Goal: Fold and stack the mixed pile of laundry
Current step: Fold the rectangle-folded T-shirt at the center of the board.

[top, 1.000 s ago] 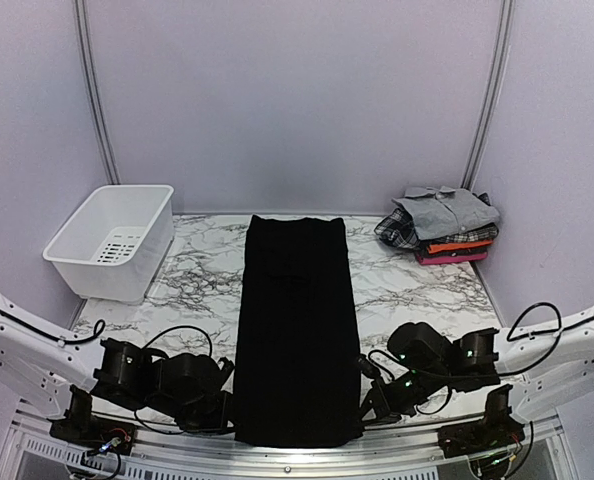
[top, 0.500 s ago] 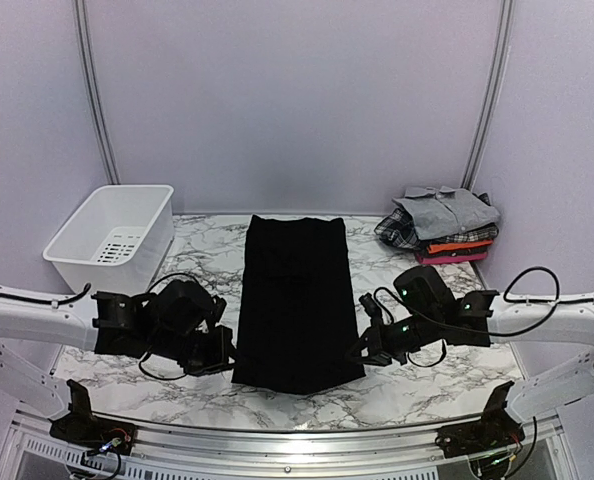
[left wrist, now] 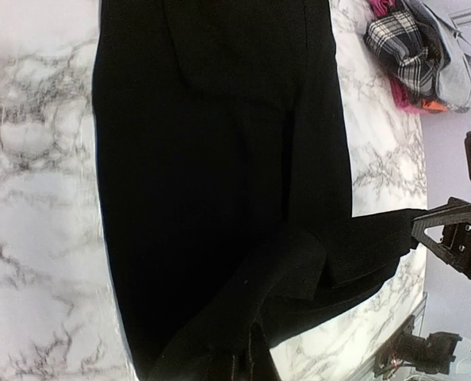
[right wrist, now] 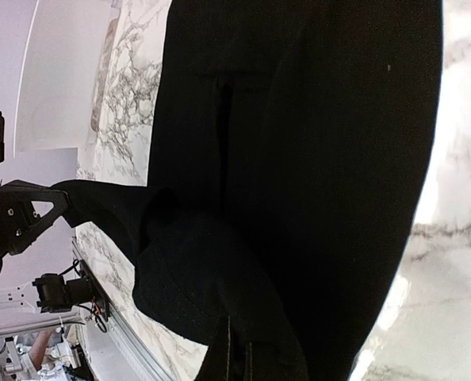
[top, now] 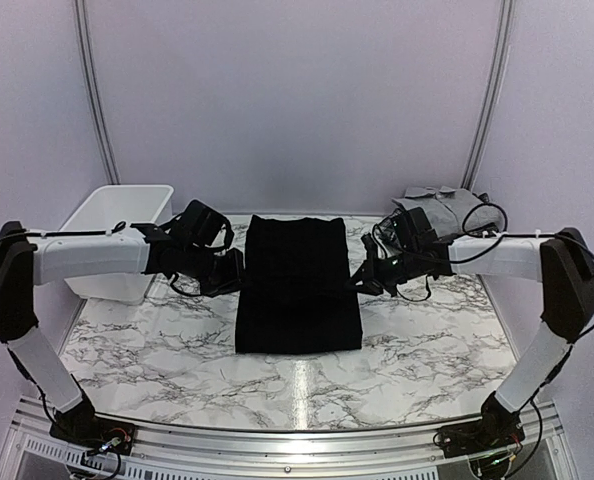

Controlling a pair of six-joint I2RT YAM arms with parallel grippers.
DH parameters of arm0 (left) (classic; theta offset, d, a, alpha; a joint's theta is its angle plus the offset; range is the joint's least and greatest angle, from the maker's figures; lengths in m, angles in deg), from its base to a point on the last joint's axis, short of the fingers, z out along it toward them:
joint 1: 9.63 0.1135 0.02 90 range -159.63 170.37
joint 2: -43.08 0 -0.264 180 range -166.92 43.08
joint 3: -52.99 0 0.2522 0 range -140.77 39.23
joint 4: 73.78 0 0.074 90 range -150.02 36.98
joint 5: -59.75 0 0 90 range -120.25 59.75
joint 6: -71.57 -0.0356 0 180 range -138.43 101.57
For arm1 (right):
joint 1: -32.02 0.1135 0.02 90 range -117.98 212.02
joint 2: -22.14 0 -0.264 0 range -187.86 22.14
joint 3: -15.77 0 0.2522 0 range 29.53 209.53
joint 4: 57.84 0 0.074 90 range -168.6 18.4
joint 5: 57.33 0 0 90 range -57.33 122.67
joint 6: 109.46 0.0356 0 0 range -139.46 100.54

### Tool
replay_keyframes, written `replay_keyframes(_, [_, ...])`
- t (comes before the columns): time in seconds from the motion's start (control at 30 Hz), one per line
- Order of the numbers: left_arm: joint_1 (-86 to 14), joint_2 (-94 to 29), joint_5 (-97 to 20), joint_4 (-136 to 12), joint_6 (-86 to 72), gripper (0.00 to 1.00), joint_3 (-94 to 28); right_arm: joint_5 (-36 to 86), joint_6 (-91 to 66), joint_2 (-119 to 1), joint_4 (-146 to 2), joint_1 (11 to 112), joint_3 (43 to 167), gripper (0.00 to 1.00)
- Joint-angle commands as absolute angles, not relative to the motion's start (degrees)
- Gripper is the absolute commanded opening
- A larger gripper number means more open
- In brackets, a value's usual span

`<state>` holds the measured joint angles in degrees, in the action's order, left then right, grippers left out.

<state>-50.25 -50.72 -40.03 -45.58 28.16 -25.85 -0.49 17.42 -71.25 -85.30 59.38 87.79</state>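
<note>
While the black cloth (top: pixel 297 300) lies lengthwise down the middle of the worktop (top: pixel 417 340), the overhead view shows it caught mid-fold: its near part is doubled over, and the left hand (top: pixel 229 272) and right hand (top: pixel 365 277) each hold a corner of the lifted hem at the cloth's two sides, about halfway along its length. Both hands are clenched on the fabric. A stack (top: pixel 455 205) of folded garments sits in the far right corner, partly behind the right arm, and the white basket (top: pixel 112 205) stands at the far left; nothing shows inside it from here.

From the left wrist, the cloth fills most of the picture, its edge bunching toward that hand's own fingers at the bottom, which are too dark to make out. Opposite, the right hand pinches a taut corner. Beyond lie the plaid piece (left wrist: pixel 398 44), the grey shirt (left wrist: pixel 446 48) and a red-pink piece (left wrist: pixel 381 8), piled together.

From the right wrist, the mirror case: the left hand grips its corner, fabric stretched between.

Judging by this, most garments are done; this cloth needs its fold laid down, probably another fold, then a place on the stack.
</note>
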Motion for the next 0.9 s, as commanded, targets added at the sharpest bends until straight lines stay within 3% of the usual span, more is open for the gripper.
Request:
replay_keyframes(0.0, [-45.89, -57.82, -43.53, -43.21, 22.6, 0.0, -33.6, -3.18, 13.23, -77.87, -84.24, 56.33, 95.57, 0.0])
replay_keyframes(0.5, [-38.89, -75.77, -49.7, -43.1, 20.37, 0.0, -50.24, -6.14, 10.34, -96.95, -87.71, 51.1, 113.85, 0.0])
replay_keyframes(0.67, [-37.51, -77.62, -51.11, -42.95, 20.38, 0.36, -51.82, -5.57, 9.79, -98.14, -89.74, 50.64, 114.69, 0.38])
replay_keyframes(0.8, [-36.85, -72.72, -49.04, -42.92, 18.34, 0.6, -48.3, -2.49, 6.38, -93.22, -94.19, 49.75, 113.74, 0.53])
replay_keyframes(0.87, [-36.77, -68.42, -48.48, -42.95, 17.62, 0.62, -44.87, -0.95, 4.14, -90.4, -96.33, 49.69, 112.49, 0.54])
